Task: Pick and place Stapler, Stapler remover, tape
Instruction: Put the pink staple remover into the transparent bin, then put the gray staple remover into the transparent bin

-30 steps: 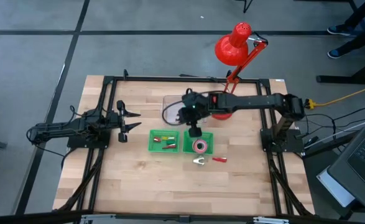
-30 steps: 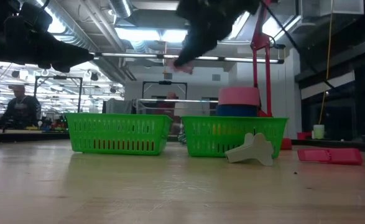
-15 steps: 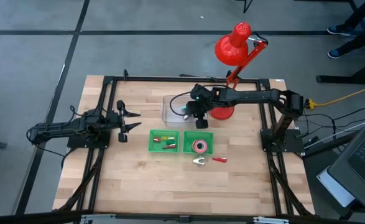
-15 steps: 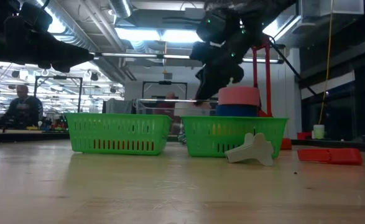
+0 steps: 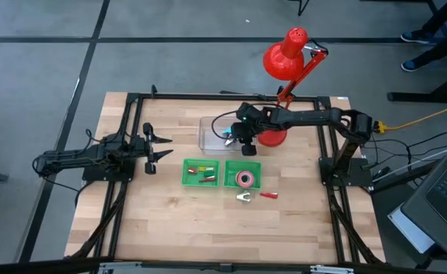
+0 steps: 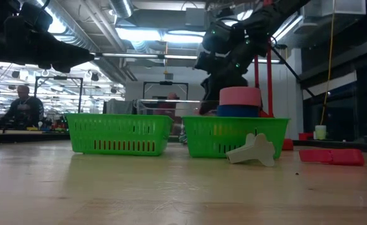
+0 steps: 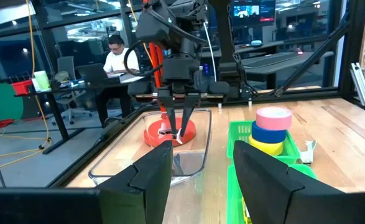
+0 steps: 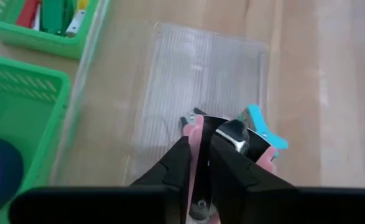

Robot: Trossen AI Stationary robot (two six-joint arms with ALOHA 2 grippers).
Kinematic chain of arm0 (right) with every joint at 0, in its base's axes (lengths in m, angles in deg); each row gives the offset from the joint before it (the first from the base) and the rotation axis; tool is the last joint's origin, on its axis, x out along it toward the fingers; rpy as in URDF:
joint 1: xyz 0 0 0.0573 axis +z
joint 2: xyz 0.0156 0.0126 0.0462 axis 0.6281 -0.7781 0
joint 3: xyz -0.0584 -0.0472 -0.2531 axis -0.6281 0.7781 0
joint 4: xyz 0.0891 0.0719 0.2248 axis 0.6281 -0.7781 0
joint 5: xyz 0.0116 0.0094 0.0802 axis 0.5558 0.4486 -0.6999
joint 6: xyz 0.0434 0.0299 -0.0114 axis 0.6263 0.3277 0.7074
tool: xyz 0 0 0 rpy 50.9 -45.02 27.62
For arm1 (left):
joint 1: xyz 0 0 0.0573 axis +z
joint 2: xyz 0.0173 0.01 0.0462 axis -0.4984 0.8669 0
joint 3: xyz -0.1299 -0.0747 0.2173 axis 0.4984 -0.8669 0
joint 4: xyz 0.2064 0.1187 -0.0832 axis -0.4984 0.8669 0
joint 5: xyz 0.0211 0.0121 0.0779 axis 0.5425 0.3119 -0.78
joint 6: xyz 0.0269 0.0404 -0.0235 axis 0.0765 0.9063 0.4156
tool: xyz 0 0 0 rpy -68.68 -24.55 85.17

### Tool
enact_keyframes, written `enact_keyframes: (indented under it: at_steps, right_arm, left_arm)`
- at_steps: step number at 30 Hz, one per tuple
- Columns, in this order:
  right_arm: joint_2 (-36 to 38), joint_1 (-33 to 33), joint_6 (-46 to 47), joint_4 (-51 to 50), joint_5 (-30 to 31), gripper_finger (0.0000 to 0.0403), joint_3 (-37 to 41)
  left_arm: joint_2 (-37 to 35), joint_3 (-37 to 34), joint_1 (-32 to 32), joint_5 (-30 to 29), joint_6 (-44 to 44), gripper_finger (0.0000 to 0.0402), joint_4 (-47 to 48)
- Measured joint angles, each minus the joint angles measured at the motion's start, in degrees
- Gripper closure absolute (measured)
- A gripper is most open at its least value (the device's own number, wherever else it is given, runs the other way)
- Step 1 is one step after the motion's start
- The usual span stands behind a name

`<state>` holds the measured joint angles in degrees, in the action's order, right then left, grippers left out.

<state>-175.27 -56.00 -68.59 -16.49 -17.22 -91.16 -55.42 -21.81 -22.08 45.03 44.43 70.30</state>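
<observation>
My right gripper (image 5: 231,139) reaches in from the right, low in a clear plastic tray (image 5: 209,126), shut on a small pink item (image 8: 198,142) with a shiny metal part. A blue piece (image 8: 264,132) lies beside it in the tray. The tape rolls (image 5: 244,179) stand stacked in the right green basket (image 6: 199,137), pink on top, blue and yellow below. A white stapler remover (image 5: 244,197) and a red stapler (image 5: 267,195) lie on the wood nearer than that basket. My left gripper (image 5: 151,148) waits open at the table's left side. My right gripper pinches the pink item (image 8: 199,149) between its two fingers, coming from above and pointing down into the tray. Part of the item (image 8: 267,159) sticks out beside one finger. Whether it rests on the tray floor, I cannot tell.
A second green basket (image 5: 201,173) to the left of the tape basket holds small red, green and yellow pieces. A red desk lamp stands with its base (image 5: 273,138) right beside the tray and my right arm. Bare wood lies along the near edge. A person sits beyond the table.
My right gripper has moved from above the right green basket toward the far edge and down into the clear tray, staying shut and carrying the pink item with it.
</observation>
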Motion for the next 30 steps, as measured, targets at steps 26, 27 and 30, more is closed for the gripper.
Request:
enact_keyframes:
  at_steps: [26,27,30]
  right_arm:
    - [0.9,-0.3,1.5,1.1,0.3,0.0240,-1.5]
    - [1.3,0.0,1.5,1.1,0.3,0.0240,-1.7]
    - [2.3,1.0,1.8,1.1,0.3,0.0240,-2.4]
  left_arm:
    - [0.0,0.0,0.0,0.0,0.0,0.0233,0.0]
    - [0.0,0.0,0.0,0.0,0.0,0.0233,0.0]
    - [0.0,0.0,0.0,0.0,0.0,0.0233,0.0]
